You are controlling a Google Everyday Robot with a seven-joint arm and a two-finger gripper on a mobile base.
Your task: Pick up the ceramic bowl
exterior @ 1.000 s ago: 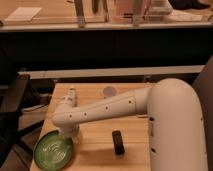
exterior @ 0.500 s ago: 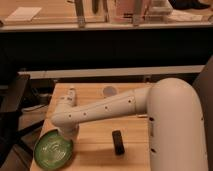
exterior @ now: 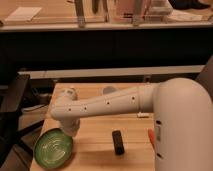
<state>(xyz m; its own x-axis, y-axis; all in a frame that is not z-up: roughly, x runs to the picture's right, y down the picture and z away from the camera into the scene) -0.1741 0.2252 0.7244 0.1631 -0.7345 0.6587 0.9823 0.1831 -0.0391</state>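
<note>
- Fingers of the gripper [exterior: 69, 131]: in the camera view I cannot tell whether they are released or clenched.
- Same view: the gripper hangs low over the front left part of the light wooden counter [exterior: 100, 155]. It is at the upper right edge of the wide, shallow, glossy green ceramic bowl [exterior: 52, 148]. Whether it touches the rim cannot be told.
- The ceramic bowl rests mouth up on the counter near the front left corner, with pale concentric ring marks showing inside it.
- The white rounded robot arm [exterior: 110, 102] reaches from the large white body on the right across the counter to the left. It bends at an elbow above the bowl and turns down to the gripper.
- A small black rectangular block [exterior: 118, 142] is on the counter to the right of the bowl, apart from both the bowl and the gripper.
- A small grey round disc [exterior: 108, 90] lies towards the back of the counter, partly behind the arm.
- A small pale round object [exterior: 68, 92] sits near the back left of the counter, just above the elbow.
</note>
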